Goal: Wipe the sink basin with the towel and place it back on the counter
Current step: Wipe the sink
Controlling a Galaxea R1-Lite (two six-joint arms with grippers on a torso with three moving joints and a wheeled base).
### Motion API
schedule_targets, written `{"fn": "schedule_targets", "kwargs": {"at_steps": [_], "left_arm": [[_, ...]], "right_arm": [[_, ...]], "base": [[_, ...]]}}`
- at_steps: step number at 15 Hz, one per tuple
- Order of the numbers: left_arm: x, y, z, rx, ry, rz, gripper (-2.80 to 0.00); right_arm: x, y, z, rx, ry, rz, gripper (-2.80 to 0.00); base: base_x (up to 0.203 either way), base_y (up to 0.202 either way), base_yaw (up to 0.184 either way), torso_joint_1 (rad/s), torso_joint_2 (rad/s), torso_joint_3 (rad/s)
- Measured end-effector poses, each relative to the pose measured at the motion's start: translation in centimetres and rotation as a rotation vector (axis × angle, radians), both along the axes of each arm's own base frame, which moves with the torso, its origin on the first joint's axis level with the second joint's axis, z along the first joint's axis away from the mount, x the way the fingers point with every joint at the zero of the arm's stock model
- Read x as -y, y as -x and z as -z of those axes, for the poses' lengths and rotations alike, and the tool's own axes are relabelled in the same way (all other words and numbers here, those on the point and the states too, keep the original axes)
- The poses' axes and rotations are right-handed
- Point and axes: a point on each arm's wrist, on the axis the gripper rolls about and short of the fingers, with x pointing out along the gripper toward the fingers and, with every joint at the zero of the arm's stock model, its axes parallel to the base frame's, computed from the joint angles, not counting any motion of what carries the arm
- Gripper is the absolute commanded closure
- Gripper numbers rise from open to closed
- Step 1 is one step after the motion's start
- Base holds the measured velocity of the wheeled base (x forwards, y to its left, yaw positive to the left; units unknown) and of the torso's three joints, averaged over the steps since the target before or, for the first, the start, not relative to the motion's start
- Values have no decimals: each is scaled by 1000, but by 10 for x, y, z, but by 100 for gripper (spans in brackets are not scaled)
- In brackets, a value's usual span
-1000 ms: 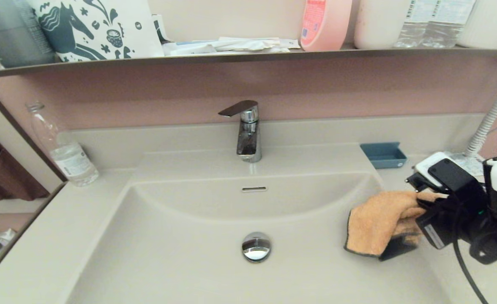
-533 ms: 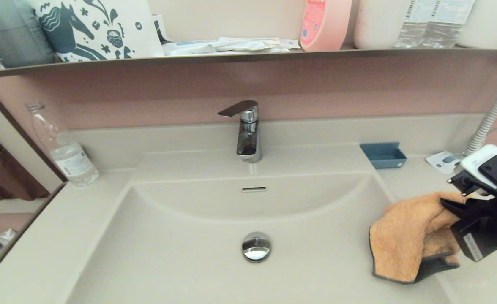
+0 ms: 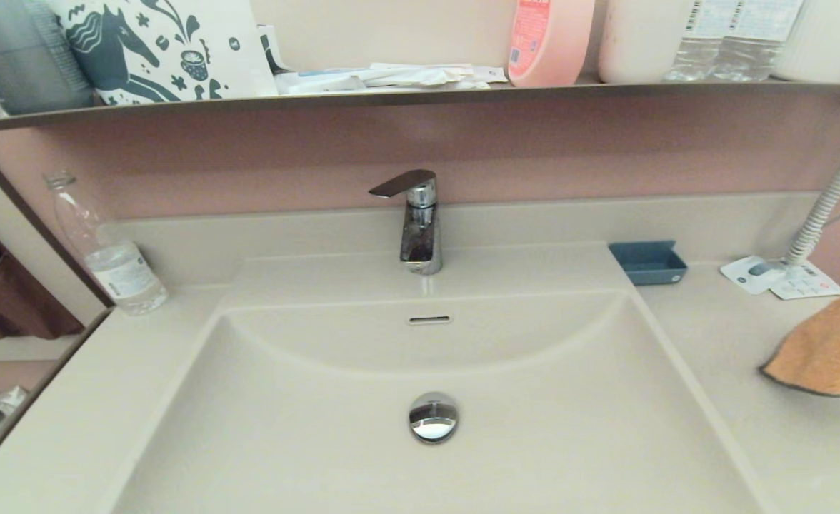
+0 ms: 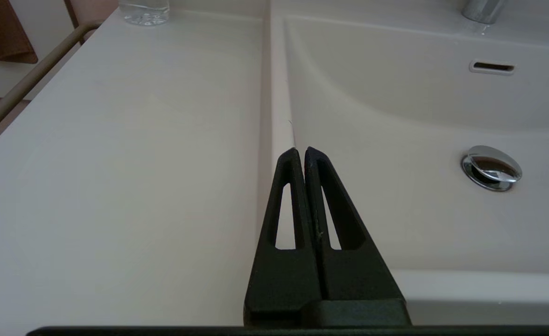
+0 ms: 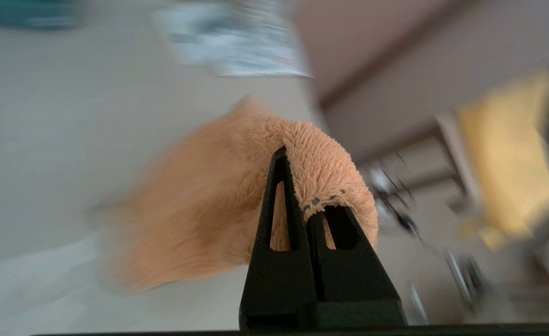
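Bathroom surface [image 3: 713,343] | towel [image 3: 831,350] moved from basin [image 3: 534,400] to 3 o'clock | right tool [image 5: 302,198] clamped on it, probably airborne | left tool [image 4: 301,154] together, idle

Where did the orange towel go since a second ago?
The right gripper carried the towel to the robot's right, out of the sink basin and over the counter. It is still pinched on the towel, not let go yet. The left gripper is shut by the basin's left rim. The faucet, drain plug, blue tray and water bottle stayed put.
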Motion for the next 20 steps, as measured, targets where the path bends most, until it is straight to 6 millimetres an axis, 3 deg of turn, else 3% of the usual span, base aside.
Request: {"fn": "schedule_targets", "kwargs": {"at_steps": [3, 5, 11, 12, 17, 20], "left_arm": [[0, 0, 0, 0, 1, 0, 0], [0, 0, 0, 0, 0, 0, 0], [0, 0, 0, 0, 1, 0, 0], [0, 0, 0, 0, 1, 0, 0], [0, 0, 0, 0, 0, 0, 0], [0, 0, 0, 0, 0, 0, 0]], "right_arm": [[34, -10, -3, 2, -26, 102, 0], [43, -17, 4, -20, -45, 122, 0], [34, -34, 30, -45, -205, 74, 0], [33, -36, 36, -65, -207, 77, -280], [34, -39, 44, -139, -162, 99, -280], [41, -31, 23, -225, -74, 134, -280]], "base": [[0, 0, 0, 0, 0, 0], [0, 0, 0, 0, 0, 0], [0, 0, 0, 0, 0, 0], [0, 0, 0, 0, 0, 0], [0, 0, 0, 0, 0, 0], [0, 0, 0, 0, 0, 0]]}}
